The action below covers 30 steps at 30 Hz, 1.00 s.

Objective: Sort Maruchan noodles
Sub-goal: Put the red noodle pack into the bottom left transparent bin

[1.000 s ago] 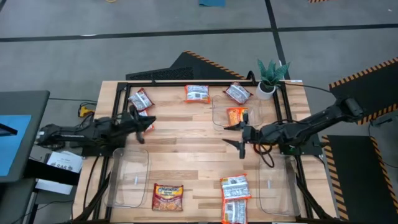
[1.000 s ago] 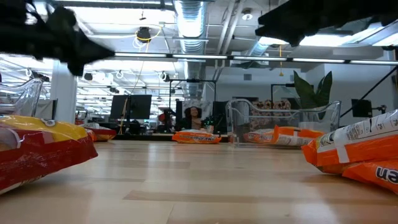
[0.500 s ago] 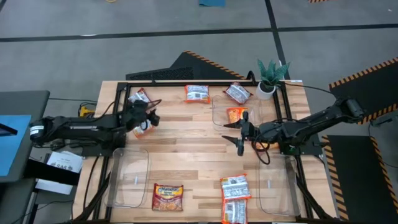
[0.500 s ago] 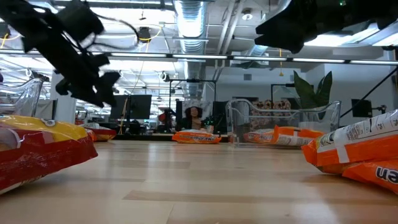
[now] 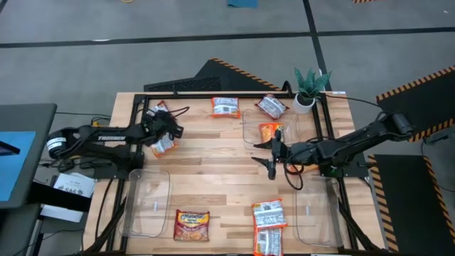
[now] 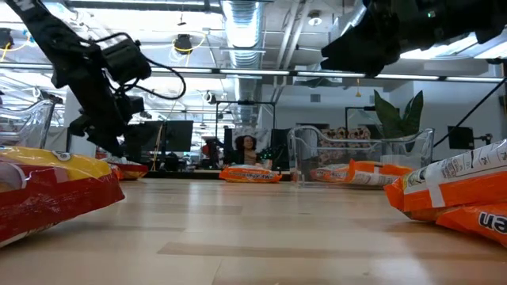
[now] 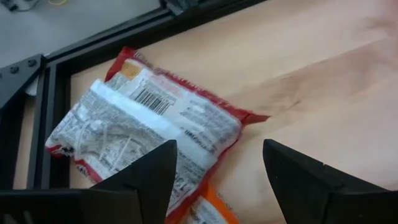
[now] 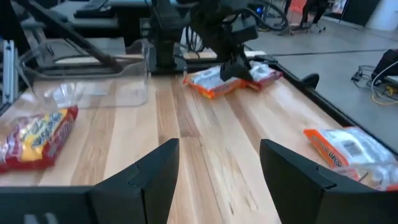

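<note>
While left gripper (image 5: 165, 131) hovers jaws spread over white-red packet (image 7: 146, 127) at table's far left corner, likely lining up pick; right gripper (image 5: 271, 158) waits mid-table, jaws spread; other packets scattered, one in far bin (image 5: 250, 133)

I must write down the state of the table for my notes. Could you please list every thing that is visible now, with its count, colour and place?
Noodle packets at the left gripper: two, white-red over orange, far-left corner.
Packets at the far edge: two, one orange-white, one white-red.
Orange packet: one, inside the far clear bin.
Dark red packet: one, near edge.
Orange-white packets: two, stacked, near edge.
Near clear bins: two, empty, left and right.
Potted plant: one, green, far-right corner.
Left gripper: open, over the far-left packets.
Right gripper: open, mid-table.
</note>
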Motion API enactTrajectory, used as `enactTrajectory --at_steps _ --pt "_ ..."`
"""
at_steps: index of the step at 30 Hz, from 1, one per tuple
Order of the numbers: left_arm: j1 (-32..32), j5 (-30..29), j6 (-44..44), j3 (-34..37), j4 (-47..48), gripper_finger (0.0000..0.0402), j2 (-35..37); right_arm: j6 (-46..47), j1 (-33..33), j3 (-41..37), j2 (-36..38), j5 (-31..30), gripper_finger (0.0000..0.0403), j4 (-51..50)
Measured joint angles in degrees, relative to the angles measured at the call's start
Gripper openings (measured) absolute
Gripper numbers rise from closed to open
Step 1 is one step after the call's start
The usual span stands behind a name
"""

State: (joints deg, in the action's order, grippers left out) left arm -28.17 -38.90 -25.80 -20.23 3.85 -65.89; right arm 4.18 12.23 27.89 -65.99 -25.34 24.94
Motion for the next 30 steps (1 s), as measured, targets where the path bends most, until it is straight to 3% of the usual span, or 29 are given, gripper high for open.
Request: enactTrajectory --at_steps 12,15,20,21,25,30 --pt "-3.72 -2.62 2.80 -0.02 -5.57 0.0221 -11.55 -0.06 -0.02 -0.01 -0.70 0.00 0.0248 1.36" --pt "-3.74 -3.50 4.02 -0.02 -5.94 0.0182 -13.49 -0.06 -0.02 -0.01 -0.75 -0.02 0.0248 1.34" --pt "-3.77 -3.32 6.72 -0.07 -6.46 0.0031 -14.48 -0.08 -0.02 -0.01 -0.75 -0.02 0.0248 1.32" --pt "-3.66 -3.07 7.12 -0.11 -6.52 0.0018 -14.42 -0.08 -0.02 -0.01 -0.75 -0.02 0.0248 1.30" --pt "-2.05 -1.56 9.06 -0.02 -6.14 0.0002 -11.93 -0.08 -0.02 -0.01 -0.75 -0.02 0.0248 1.30" --pt "1.95 0.59 10.94 -0.35 -4.34 0.0000 -2.82 -0.08 -0.02 -0.01 -0.75 -0.02 0.0248 1.26"
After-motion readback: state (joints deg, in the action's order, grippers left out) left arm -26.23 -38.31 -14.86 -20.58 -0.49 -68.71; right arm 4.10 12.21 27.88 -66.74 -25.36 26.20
